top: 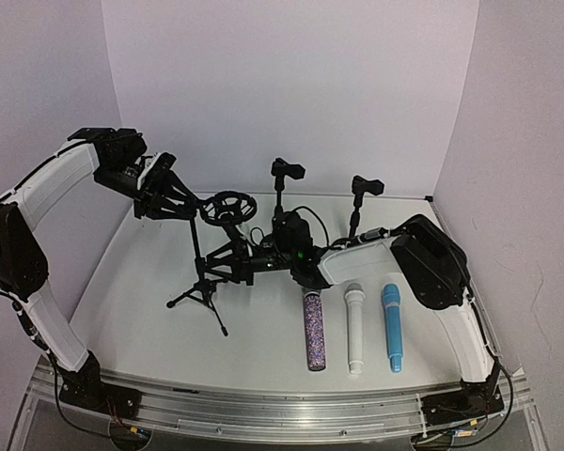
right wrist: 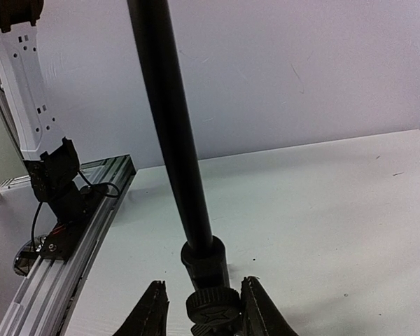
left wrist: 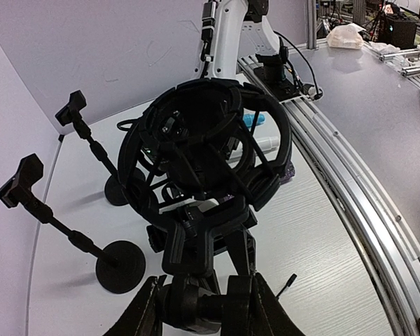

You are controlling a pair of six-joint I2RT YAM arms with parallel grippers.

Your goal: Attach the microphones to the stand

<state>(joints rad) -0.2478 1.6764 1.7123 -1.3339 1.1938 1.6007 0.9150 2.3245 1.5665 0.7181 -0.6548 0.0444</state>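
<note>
The microphones [top: 354, 329] lie side by side on the surface [top: 141, 282] near the right arm's base: the purple-glitter microphone [top: 314, 331], the white microphone [top: 354, 343] and the blue microphone [top: 392, 327]. The tripod stand [top: 205, 287] rises to their left.

Left wrist view: the left end effector [left wrist: 206, 308] pinches the stem under the stand's shock mount [left wrist: 203, 133].

Right wrist view: the right end effector [right wrist: 204, 311] flanks the collar of the stand's pole [right wrist: 169, 126]. Whether it presses I cannot tell.

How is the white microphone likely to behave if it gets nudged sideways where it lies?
The white microphone is a round stick lying flat on the table, so it would probably roll rather than slide. The purple microphone and blue microphone lie on either side, not touching, so a roll might bump one. It looks rigid, unlikely to flex when gripped.
</note>
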